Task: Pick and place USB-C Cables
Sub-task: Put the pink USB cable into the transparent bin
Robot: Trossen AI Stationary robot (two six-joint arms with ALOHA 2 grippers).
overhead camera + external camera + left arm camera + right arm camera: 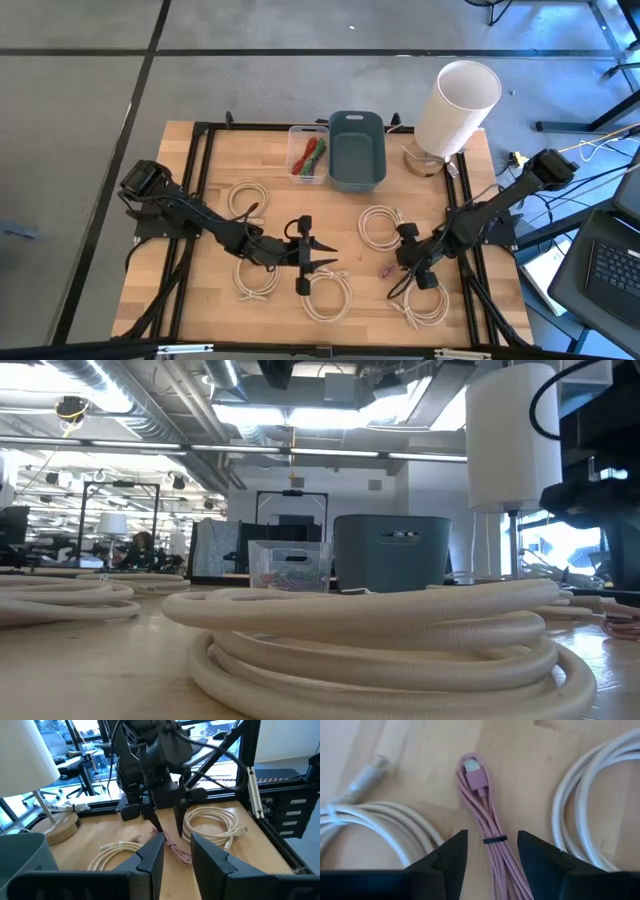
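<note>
We see the right gripper (492,851) low over the pink cable (487,827), jaws apart astride it; left gripper (176,856) mid-bench, jaws apart, w/ nothing held

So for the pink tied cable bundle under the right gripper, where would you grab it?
Across the middle, near the black tie, coming straight down. The pink bundle lies flat on the table as one narrow strand, and the right gripper is open with a finger either side.

Both arms reach inward over the table, left hand (318,256) and right hand (392,271) open.
</note>
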